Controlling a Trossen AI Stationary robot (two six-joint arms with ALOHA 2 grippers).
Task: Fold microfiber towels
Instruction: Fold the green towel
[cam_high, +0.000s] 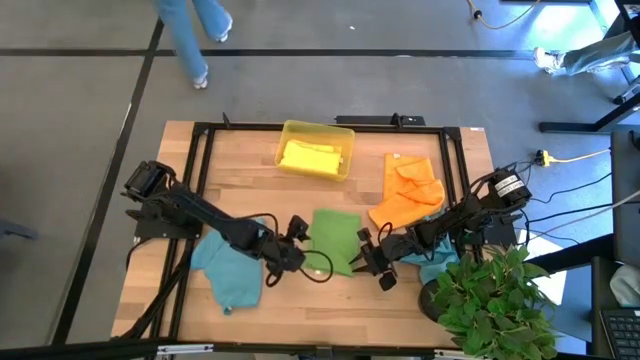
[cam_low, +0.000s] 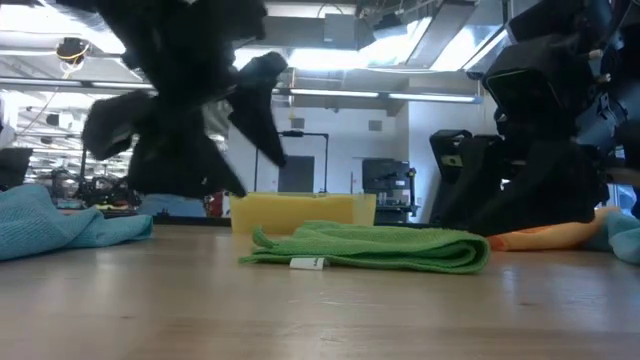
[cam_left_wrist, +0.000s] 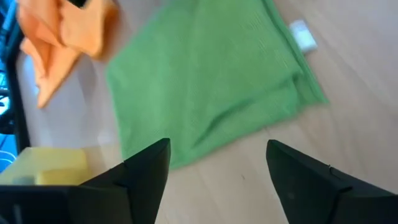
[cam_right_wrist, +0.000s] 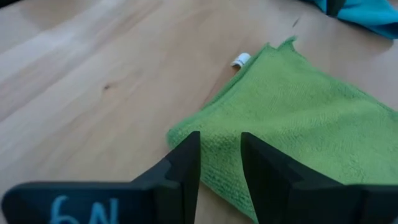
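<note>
A pale wooden bench (cam_high: 250, 190) framed by black rails sits on a grey floor, with a leafy plant (cam_high: 490, 295) at its near right corner. At the middle of the near half lies the green towel (cam_high: 335, 240), already doubled over into a flat rectangle, its layered edges neatly stacked in the low view and a small white tag (cam_low: 307, 263) poking out at the near edge. It looks soft, light and limp, with a nubby pile that should grip well against rubber pads; a pinch at a corner or along the free edge ought to lift both layers, while a hold in the middle would likely bunch it.

The left hand (cam_left_wrist: 217, 171) hangs just off the towel's left edge, fingers spread wide and holding nothing. The right hand (cam_right_wrist: 221, 165) sits low at the towel's right edge, its fingers parted by a narrow gap with nothing between them.

Farther out, a crumpled teal towel (cam_high: 230, 270) lies under the left arm, an orange towel (cam_high: 408, 198) is loosely heaped toward the far right, and a second teal one (cam_high: 435, 268) peeks out beneath the right arm. A yellow towel (cam_high: 308, 156) rests folded inside the yellow tray (cam_high: 318, 129) at the far edge.
</note>
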